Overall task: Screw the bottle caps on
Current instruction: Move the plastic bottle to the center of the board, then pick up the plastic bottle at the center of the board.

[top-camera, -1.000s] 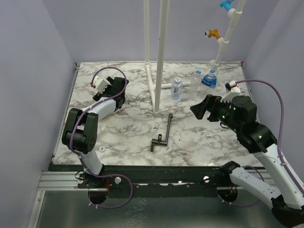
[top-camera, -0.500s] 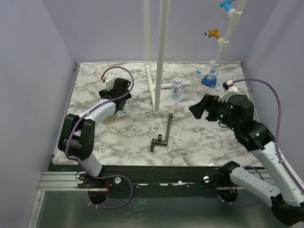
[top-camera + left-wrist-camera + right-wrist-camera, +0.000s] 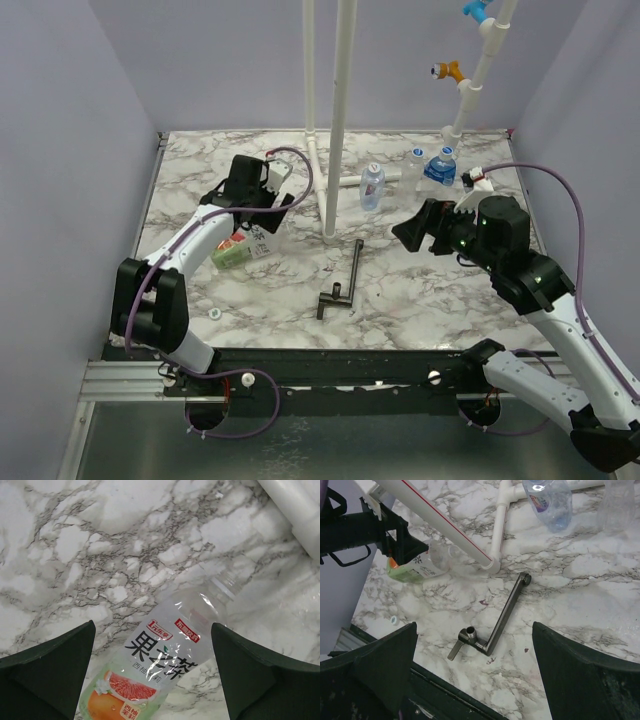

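Currently the left gripper [image 3: 152,626] hangs over the labelled bottle [image 3: 155,670] with its jaws spread wide, one finger to each side of the bottle and not closed on it. That bottle lies on its side on the marble table [image 3: 420,300], at about 9 o'clock from the table's centre in the overhead view. Its bare threaded neck points to 1 o'clock in the left wrist view, toward the foot of the white pipes [image 3: 338,120]. The right gripper [image 3: 408,228] is likewise fully spread and grips nothing; it stands above the table at roughly 3 o'clock from centre, facing left. Three upright bottles [image 3: 372,187] stand in a loose group at 1 o'clock, behind the right gripper. One small bottle cap [image 3: 214,313] lies alone at 8 o'clock near the front left edge, well apart from every bottle. A black T-shaped tool [image 3: 345,278] lies flat just to 6 o'clock of centre, between the two grippers.
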Robot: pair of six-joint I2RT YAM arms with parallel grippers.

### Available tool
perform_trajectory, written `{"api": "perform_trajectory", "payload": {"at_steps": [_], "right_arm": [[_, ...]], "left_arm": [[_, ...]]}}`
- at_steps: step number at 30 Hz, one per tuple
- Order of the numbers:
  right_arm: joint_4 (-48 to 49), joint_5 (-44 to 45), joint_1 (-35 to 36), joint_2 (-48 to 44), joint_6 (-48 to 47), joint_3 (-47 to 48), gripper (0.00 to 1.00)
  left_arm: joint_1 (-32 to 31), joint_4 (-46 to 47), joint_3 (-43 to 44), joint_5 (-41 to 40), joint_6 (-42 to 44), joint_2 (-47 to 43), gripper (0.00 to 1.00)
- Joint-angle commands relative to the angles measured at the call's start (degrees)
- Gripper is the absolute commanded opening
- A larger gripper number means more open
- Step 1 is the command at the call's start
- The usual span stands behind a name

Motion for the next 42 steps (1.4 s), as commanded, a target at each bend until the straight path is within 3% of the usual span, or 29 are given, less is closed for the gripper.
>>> {"api": "perform_trajectory", "payload": {"at_steps": [1,12,21,26,31,35,42], "right_arm": [[-0.11,-1.85,0.22,-0.62,-1.18,1.27,1.0],[-1.11,-2.55,0.19,-0.55,-1.1,1.51,1.0],[-1.47,-4.12,0.18,0.58,-1.22,2.18,1.0],[-1.8,-4.27,0.23,0.16,-1.43,2.67,1.0],[-1.98,-3.58,0.21,-1.11,-1.09,2.33,1.0],[-2.27,-2.67,0.23,-1.52,-0.58,1.93,1.0],[-2.16,-2.71,0.19,-1.83,-0.04,1.49,1.0]], "left_arm": [[2.38,-7.37,-0.45,16.24,14.74,-0.47,0.99],[5.17,-12.26,3.59,20.32,16.54,6.32,0.99],[5.68,-9.94,1.21,18.04,16.8,7.95,0.96],[5.93,-8.69,-0.32,18.71,15.63,7.55,0.83],[5.89,-8.65,0.53,19.26,13.29,8.07,0.48],[5.86,-8.4,0.1,19.86,11.6,6.44,0.28],[5.82,-7.49,-1.1,20.53,7.67,2.29,0.13]]}}
